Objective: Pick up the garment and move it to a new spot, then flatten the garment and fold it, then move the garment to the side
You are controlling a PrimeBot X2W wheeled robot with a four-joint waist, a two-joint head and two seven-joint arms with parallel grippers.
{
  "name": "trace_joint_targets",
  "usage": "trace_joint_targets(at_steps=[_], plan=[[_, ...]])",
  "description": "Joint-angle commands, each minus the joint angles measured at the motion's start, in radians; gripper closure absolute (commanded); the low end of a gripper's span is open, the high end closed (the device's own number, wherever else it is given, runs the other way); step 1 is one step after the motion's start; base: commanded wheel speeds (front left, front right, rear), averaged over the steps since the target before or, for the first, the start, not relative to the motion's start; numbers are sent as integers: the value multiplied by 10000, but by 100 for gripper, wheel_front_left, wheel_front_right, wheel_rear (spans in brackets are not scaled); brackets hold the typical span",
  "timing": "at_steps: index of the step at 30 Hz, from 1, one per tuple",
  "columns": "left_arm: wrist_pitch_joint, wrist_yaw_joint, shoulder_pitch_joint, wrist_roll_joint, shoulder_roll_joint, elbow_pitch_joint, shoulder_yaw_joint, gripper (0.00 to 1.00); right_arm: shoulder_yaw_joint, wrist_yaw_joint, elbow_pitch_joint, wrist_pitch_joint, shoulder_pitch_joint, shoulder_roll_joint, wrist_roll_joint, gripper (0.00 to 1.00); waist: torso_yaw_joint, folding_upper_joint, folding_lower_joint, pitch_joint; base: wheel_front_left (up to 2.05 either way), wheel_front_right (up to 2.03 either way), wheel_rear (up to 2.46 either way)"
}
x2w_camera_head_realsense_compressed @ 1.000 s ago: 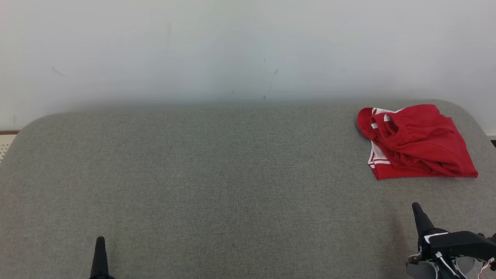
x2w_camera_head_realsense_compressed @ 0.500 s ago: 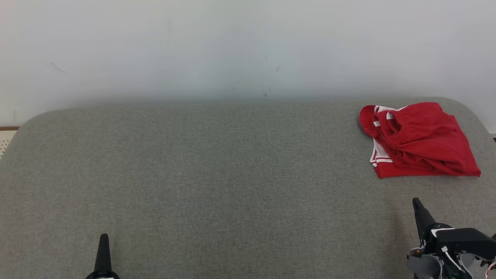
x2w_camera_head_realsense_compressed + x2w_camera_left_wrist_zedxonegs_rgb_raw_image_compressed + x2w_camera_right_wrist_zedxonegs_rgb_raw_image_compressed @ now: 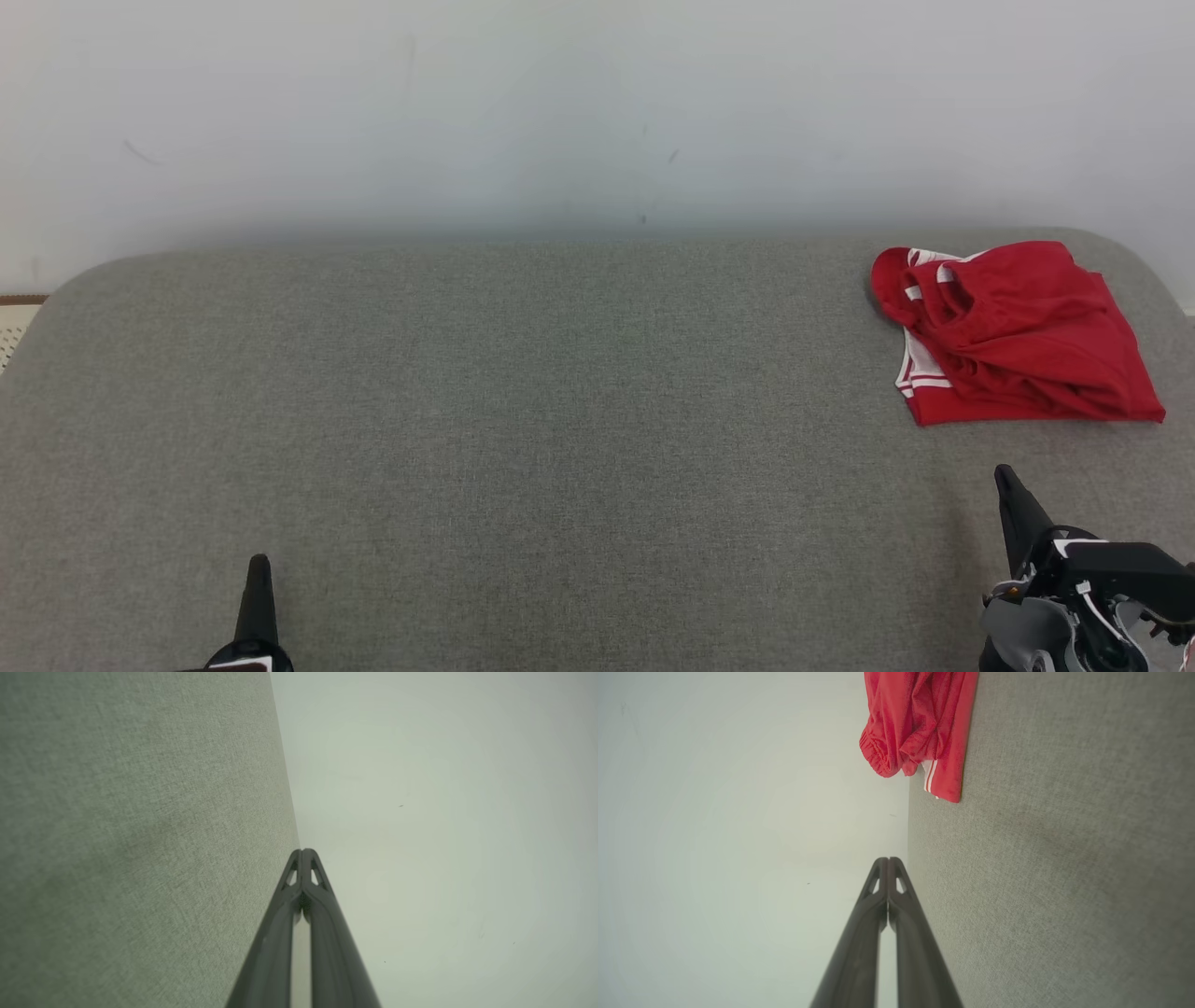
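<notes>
at the far right corner of the grey fabric tabletop (image 3: 560,420) lies the red garment (image 3: 1018,336) with white stripes, bunched and rumpled. over the tabletop's near left edge the left end effector (image 3: 257,562) has its fingers pressed together, empty; over the near right edge the right end effector (image 3: 1006,478) is likewise closed and empty.

surface: grey fabric-covered table (image 3: 523,420), rounded far corners | on it: crumpled red garment (image 3: 1018,336), far right corner
</notes>
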Motion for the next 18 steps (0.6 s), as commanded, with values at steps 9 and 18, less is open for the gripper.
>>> trace_joint_targets(at_steps=[9,18], plan=[[74,-108,-288,-813,-82,223,-18,100,-196,1,214,225,-291,44,738,100,28,0,1,80,0,0,0],[132,-174,-431,-1323,-165,374,-34,100,-322,0,375,362,-435,67,1256,100,51,0,1,148,0,0,0]])
